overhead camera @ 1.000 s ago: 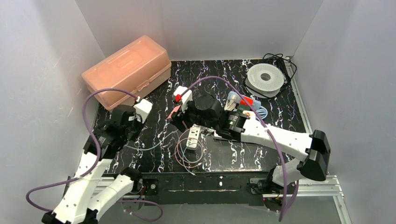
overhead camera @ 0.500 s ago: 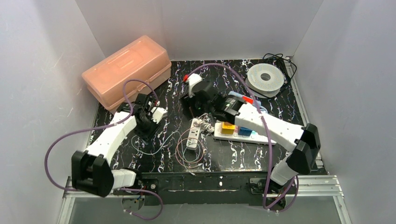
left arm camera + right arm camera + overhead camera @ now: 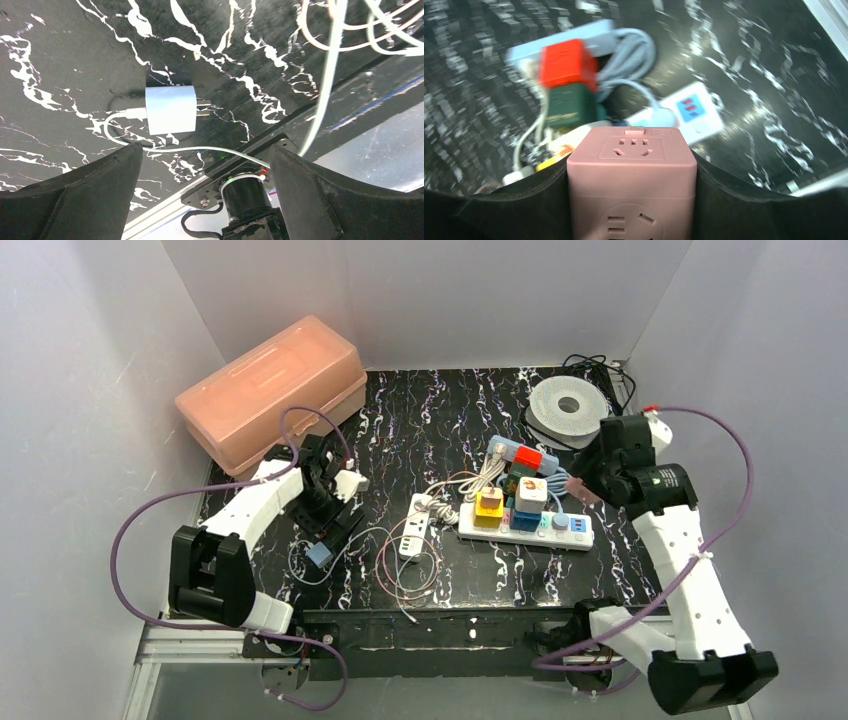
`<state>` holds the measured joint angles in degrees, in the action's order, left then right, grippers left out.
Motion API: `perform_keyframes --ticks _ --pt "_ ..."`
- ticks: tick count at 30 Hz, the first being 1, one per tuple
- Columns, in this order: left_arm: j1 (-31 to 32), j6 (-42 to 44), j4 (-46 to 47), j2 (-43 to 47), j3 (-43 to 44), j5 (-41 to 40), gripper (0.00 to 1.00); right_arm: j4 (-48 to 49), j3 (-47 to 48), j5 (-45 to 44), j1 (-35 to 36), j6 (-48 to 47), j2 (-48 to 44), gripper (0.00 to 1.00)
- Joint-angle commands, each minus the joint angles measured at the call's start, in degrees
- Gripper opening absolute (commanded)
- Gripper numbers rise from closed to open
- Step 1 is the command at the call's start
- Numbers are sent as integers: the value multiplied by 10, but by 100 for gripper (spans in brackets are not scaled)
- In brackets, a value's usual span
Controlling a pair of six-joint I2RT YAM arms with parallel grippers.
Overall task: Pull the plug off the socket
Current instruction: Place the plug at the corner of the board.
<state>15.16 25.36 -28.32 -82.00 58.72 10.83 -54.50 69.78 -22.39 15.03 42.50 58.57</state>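
Note:
The plug (image 3: 170,109), a small light blue charger block with its prongs bare, lies flat on the black marbled table (image 3: 60,45) with its thin white cable (image 3: 200,148) trailing off. From above the plug (image 3: 319,554) shows just beyond my left gripper (image 3: 338,528). My left gripper (image 3: 205,150) hovers over it, open and holding nothing. The socket (image 3: 631,175) is a pink cube, and my right gripper (image 3: 631,200) is shut on its sides. That gripper (image 3: 585,490) holds it raised at the right side of the table, far from the plug.
A white power strip (image 3: 575,527) carries yellow, blue and white cubes. Behind it a second strip holds a red cube (image 3: 561,62) and a green one (image 3: 571,105). A small white strip (image 3: 413,533) lies among loose cables. An orange box (image 3: 270,390) stands back left, a spool (image 3: 568,408) back right.
My left gripper has opened and let the plug drop onto the table. My right arm has swung from the table's middle to the right, carrying the pink socket.

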Motion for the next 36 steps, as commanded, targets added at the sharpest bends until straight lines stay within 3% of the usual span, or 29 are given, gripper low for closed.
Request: perform_keyframes --ticks 1,6,15,21,29,31,33,36 --pt "-3 9 -130 9 60 74 98 -48 -57 53 -125 49 24 1" --pt "-20 19 -231 -3 167 156 98 -57 -100 69 -242 60 91 1" --pt "-26 -3 -291 -24 270 230 98 -8 -156 -1 -329 53 131 1" --pt "-17 -50 -259 -13 260 250 98 32 -207 -47 -346 43 164 21" --pt "2 -62 -249 7 257 240 98 68 -245 -41 -347 58 196 50" --pt "3 -65 -249 13 253 240 98 69 -245 -41 -347 58 205 53" --pt "3 -68 -247 19 247 241 98 64 -239 -38 -346 56 214 66" --pt "5 -71 -246 26 241 245 98 53 -228 -37 -344 52 218 68"
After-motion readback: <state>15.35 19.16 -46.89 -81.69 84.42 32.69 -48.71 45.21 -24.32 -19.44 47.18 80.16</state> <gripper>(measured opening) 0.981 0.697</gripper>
